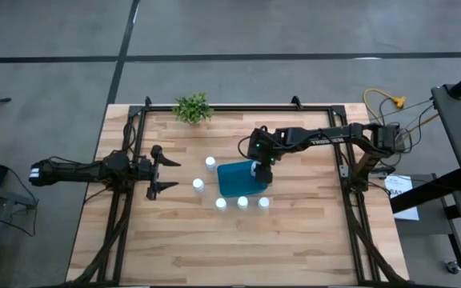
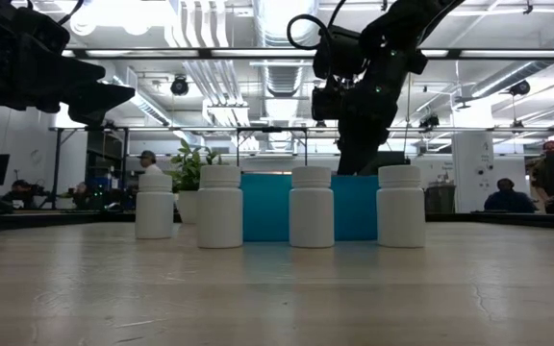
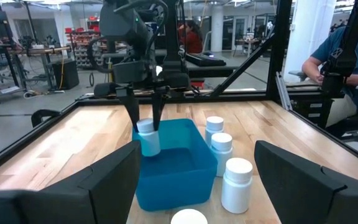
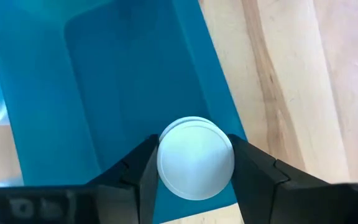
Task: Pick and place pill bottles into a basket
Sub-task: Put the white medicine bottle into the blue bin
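Observation:
The teal-blue basket stands at mid-table. My right gripper hangs over its far right corner, shut on one white pill bottle. Several more pill bottles stand on their bases around the basket: one off its far left corner, one at its left, and three in a row on its near side. In the low view, bottles line up in front of the basket. My left gripper rests open at the table's left, pointing level. My right gripper pinches the bottle's cap between its two fingers, one on either side. They slant down from the table's right. The bottle hangs upright below them, its lower end within the basket's far right corner; whether it touches the floor I cannot tell.
A small green plant stands at the table's far edge. Black frame bars run along the table's left and right sides. People sit at benches in the room beyond the table.

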You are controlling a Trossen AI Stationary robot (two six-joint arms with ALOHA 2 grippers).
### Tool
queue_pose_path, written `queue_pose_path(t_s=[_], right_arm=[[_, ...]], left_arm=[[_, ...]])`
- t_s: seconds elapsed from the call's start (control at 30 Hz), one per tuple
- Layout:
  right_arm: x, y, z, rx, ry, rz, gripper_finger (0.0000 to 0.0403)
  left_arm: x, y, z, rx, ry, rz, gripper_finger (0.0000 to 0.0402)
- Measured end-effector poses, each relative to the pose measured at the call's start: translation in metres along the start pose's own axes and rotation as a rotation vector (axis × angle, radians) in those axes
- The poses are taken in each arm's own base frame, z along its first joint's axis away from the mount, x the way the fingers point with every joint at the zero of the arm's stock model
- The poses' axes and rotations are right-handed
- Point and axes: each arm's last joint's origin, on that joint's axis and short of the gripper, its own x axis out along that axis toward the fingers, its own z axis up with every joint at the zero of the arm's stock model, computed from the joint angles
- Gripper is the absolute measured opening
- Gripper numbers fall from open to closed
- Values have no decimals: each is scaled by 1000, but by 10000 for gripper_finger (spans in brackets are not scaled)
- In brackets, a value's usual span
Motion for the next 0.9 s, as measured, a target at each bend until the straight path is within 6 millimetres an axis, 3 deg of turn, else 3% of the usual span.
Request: queue_pose_path(t_s=[0.53, 0.9], right_arm=[[1, -1, -1, 0, -2, -47, 149], [15, -4, -1, -8, 16, -49, 149]], left_arm=[[0, 0, 0, 0, -1, 0, 295], [0, 0, 0, 0, -2, 0, 295]])
